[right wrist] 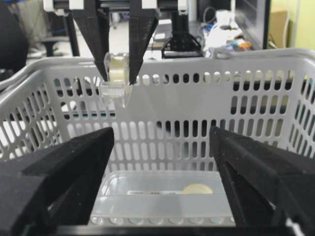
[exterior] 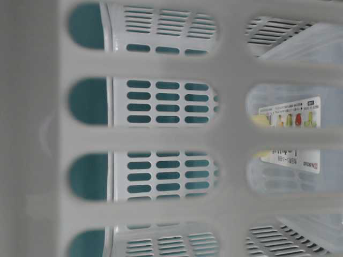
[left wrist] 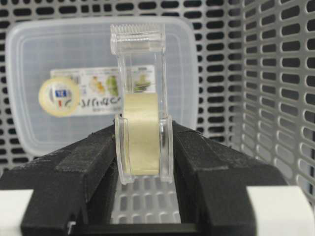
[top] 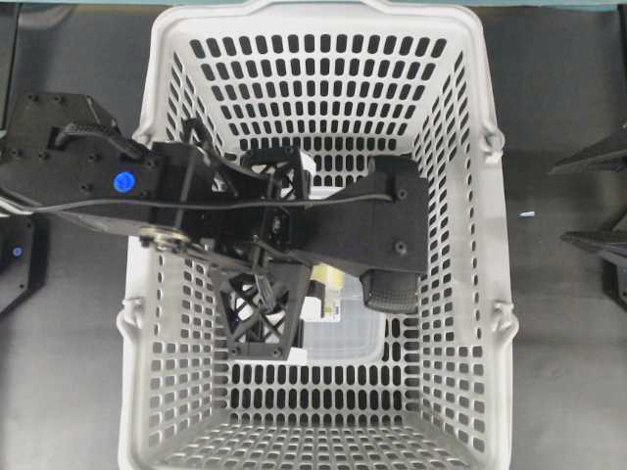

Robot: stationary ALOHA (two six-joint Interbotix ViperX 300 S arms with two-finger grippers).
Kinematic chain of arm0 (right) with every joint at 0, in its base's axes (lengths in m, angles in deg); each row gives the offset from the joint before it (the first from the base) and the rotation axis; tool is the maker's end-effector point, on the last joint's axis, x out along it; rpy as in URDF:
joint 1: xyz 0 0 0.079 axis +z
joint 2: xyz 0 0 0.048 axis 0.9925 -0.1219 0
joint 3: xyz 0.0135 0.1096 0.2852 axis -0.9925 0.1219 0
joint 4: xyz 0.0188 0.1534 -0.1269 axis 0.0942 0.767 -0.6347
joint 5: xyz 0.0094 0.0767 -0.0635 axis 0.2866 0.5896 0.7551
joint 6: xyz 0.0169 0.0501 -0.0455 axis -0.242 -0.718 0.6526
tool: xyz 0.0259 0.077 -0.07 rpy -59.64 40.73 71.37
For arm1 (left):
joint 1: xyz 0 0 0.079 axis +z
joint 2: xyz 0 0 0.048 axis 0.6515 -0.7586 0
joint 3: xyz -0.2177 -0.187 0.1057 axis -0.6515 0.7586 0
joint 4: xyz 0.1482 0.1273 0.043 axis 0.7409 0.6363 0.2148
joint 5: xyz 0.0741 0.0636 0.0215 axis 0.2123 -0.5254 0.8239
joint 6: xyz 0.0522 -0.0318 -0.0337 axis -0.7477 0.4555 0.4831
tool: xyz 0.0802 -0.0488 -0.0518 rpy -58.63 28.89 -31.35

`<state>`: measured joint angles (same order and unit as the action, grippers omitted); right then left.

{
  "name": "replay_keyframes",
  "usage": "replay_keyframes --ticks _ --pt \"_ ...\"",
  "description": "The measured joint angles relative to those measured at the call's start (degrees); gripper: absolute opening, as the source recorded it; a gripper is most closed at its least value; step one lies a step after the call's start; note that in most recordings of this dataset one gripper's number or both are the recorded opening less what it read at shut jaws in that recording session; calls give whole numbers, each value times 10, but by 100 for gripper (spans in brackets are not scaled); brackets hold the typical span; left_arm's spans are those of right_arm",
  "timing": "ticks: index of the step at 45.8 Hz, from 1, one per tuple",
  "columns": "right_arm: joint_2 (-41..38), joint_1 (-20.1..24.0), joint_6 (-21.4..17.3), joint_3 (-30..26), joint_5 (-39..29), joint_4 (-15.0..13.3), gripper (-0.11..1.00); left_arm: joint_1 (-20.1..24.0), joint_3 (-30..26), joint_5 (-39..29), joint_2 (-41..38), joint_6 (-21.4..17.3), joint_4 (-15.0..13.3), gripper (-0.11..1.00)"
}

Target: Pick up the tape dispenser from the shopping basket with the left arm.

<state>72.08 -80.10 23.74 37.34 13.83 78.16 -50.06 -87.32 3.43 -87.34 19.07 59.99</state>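
My left claw (left wrist: 142,147) clamped on tape dispenser (left wrist: 141,105), held above basket (right wrist: 197,98) floor. Right claw (right wrist: 162,162) apart, empty. Clear box (left wrist: 59,54) below.

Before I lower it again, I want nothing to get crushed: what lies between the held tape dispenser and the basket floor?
In the right wrist view, a clear lidded container rests on the shopping basket floor, below the tape dispenser clamped in the left gripper.

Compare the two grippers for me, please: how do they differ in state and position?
The left gripper is clamped on the tape dispenser, lifted near the shopping basket rim; the right gripper is open and holds nothing. The left hangs over the basket; the right sits outside it, facing its wall. Both have black fingers.
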Motion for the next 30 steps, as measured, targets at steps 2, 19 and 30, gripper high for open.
replay_keyframes --ticks 2,19,30 --pt "0 0 0 0 0 0 75 0 0 1 0 1 -1 29" --pt "2 0 0 0 -1 0 75 0 11 1 0 0 0 29" --pt "2 0 0 0 -4 -1 75 0 11 2 0 0 -1 29"
